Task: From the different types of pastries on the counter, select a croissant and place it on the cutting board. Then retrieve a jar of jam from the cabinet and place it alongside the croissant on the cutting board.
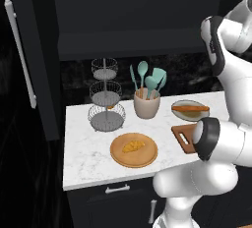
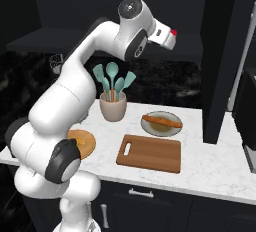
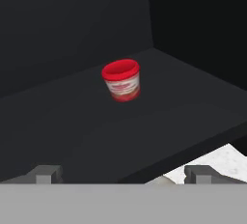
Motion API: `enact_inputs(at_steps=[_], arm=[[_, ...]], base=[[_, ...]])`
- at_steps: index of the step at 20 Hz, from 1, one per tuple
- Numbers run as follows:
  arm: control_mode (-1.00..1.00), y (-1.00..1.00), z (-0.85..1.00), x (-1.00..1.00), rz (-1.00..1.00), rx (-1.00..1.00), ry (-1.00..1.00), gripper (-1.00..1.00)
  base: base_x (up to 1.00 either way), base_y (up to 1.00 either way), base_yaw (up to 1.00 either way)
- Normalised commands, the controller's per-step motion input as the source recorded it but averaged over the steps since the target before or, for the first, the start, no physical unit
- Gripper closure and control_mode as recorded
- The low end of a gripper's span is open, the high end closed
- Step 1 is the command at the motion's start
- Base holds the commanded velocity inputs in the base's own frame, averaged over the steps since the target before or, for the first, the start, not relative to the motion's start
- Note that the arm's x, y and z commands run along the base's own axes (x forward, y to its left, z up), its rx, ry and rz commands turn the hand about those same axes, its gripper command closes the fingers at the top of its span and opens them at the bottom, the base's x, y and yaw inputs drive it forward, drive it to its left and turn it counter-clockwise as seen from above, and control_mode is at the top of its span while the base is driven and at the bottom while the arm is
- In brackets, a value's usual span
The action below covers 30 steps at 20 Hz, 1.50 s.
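Observation:
The jar of jam point(image 3: 121, 80), squat with a bright red top, stands upright on a dark cabinet shelf point(image 3: 159, 102) ahead of my gripper point(image 3: 124, 175). The gripper is open, its fingertips point(image 3: 46, 174) wide apart, well short of the jar with nothing between them. The small golden croissant point(image 1: 133, 146) lies on a round light-wood plate point(image 1: 123, 160) on the white counter point(image 1: 83, 148). The reddish-brown cutting board point(image 2: 150, 153) lies bare to the plate's right, its handle slot at the left end. The long orange-brown pastry point(image 2: 161, 122) rests on a grey plate point(image 2: 172, 130) behind the board.
A beige holder with teal utensils point(image 1: 146, 105) and a three-tier wire basket stand point(image 1: 106, 111) sit at the counter's back. A tall dark door with a silver handle point(image 1: 22, 55) stands open on the left. My raised arm point(image 2: 100, 41) reaches up over the counter toward the cabinet.

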Motion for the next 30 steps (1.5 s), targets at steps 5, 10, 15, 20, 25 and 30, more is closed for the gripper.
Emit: enact_inputs(at_steps=[5,10,15,20,25,30], arm=[[-1.00,-0.01,0.05,0.18,0.00,0.00,0.00,-1.00],[-1.00,-0.09,0.04,0.46,0.00,0.00,0.00,-1.00],[-1.00,0.00,0.00,0.05,0.00,0.00,0.00,-1.00],[-1.00,-0.44,0.00,0.44,0.08,0.00,0.06,-1.00],[-1.00,0.00,0.00,0.10,0.00,0.00,0.01,-1.00],[-1.00,0.00,0.00,0.54,0.00,0.00,0.08,-1.00]], base=[[0.00,0.00,0.00],[0.00,0.00,0.00],[0.00,0.00,0.00],[0.00,0.00,0.00],[0.00,0.00,0.00],[0.00,0.00,0.00]])
